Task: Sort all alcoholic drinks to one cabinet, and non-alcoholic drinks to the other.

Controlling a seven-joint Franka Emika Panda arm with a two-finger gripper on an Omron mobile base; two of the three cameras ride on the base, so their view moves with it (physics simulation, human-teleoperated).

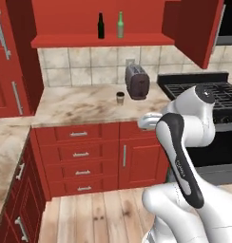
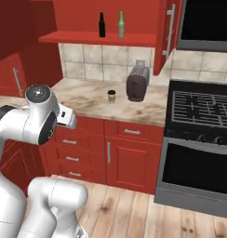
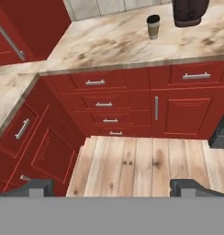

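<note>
Hand view places the paper cup (image 3: 153,26) upright on the worktop (image 3: 109,43), just beside the toaster (image 3: 190,11), lying ahead of and below the tool (image 3: 112,188), whose fingers stand wide apart and empty over the floor (image 3: 141,165). Both glass bottles (image 1: 101,25) (image 1: 120,25) stand in the open upper cabinet (image 1: 103,42). Judgement: the tool must advance and descend toward the cup

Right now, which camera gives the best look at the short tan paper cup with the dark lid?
The hand view: the short tan paper cup with the dark lid looks largest there, standing upright on the marble counter. Both base views show it smaller, beside the toaster.
</note>
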